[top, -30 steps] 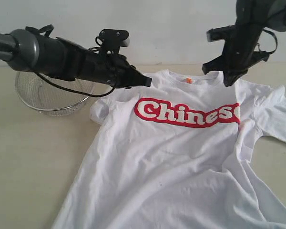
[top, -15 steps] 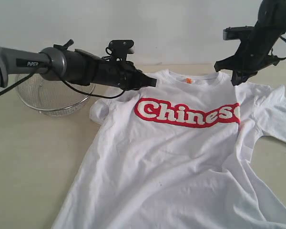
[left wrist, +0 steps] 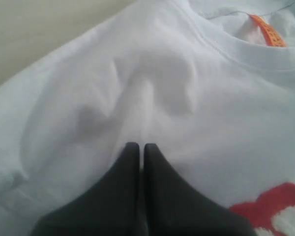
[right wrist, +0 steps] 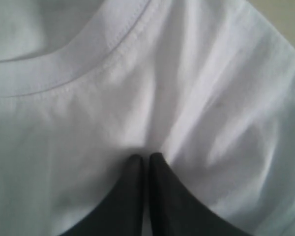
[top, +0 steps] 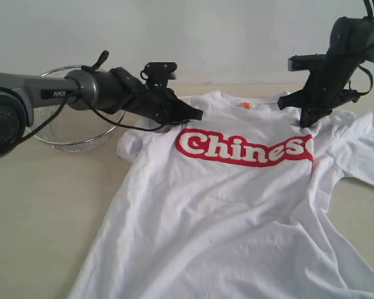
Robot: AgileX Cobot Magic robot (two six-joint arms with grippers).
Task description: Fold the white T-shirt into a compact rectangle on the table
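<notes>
The white T-shirt (top: 237,205) lies face up on the table (top: 37,205), spread out, with red lettering (top: 243,147) across the chest and an orange neck tag (top: 247,104). My left gripper (top: 197,114) is shut, its tips down on the shirt's left shoulder beside the collar (left wrist: 221,46); a soft ridge of cloth (left wrist: 137,103) runs away from the left gripper (left wrist: 140,146). My right gripper (top: 306,122) is shut too, tips on the right shoulder near the collar seam (right wrist: 88,64), where creases meet the right gripper (right wrist: 143,157). No cloth shows between either pair of jaws.
A round wire-mesh basket (top: 56,131) stands at the back left, behind my left arm (top: 81,90). The shirt's right sleeve (top: 368,156) reaches toward the right edge of the exterior view. A pale wall rises behind the table.
Both arms have come down from above the shirt; the left tips moved onto the left shoulder and the right tips dropped onto the right shoulder. The shirt has not shifted.
</notes>
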